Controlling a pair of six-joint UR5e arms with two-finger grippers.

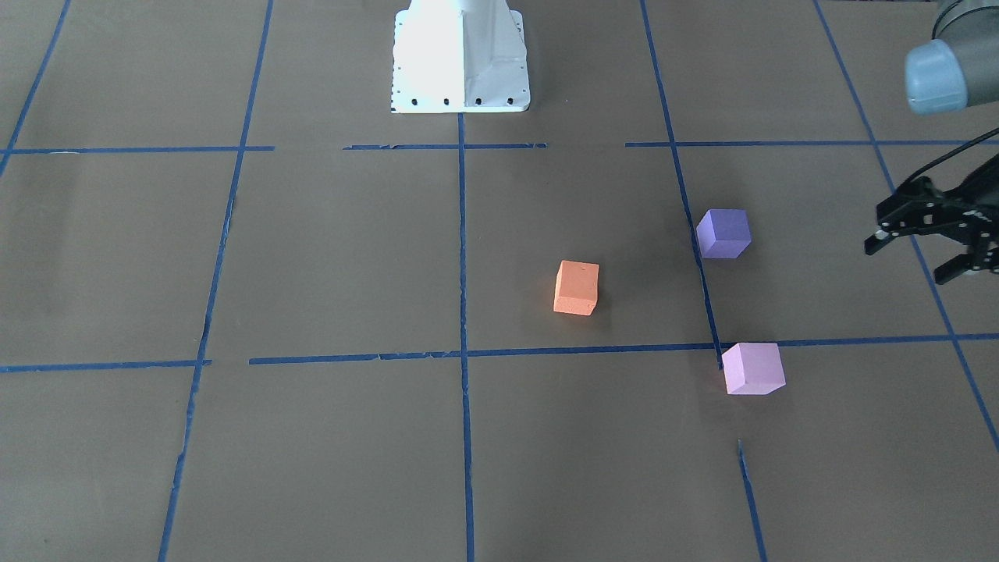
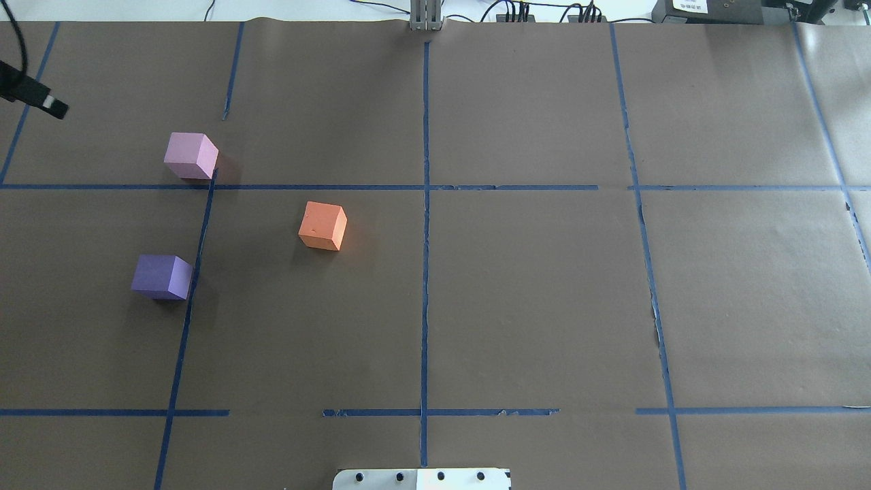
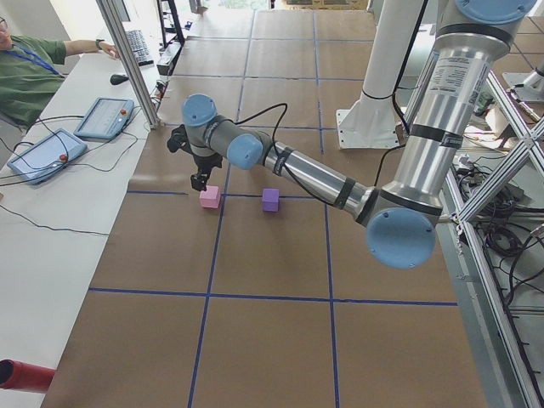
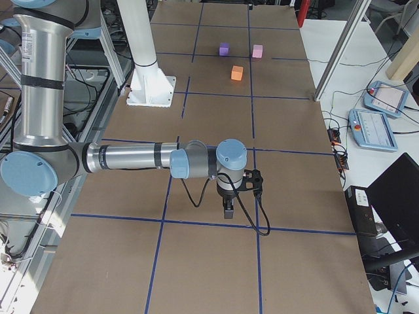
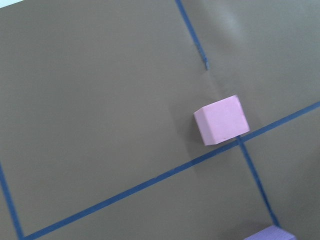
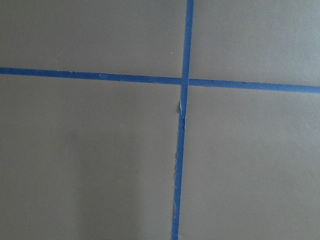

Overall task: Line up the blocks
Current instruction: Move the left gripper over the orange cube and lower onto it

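Orange block (image 1: 577, 288), purple block (image 1: 723, 233), pink block (image 1: 753, 368): set apart, unaligned, on the surface (image 1: 312, 257) toward its left edge. Left jaws: held apart, empty, over the left edge. Right jaws: empty; whether apart or shut cannot be told.

The left gripper (image 1: 905, 263) hung at the view's right edge, fingers spread, holding nothing. The pink block (image 1: 723, 233) sat nearest it. The pink block (image 1: 753, 368) lay beside a tape crossing (image 1: 716, 346), and the orange block (image 1: 577, 288) sat further left, all apart.
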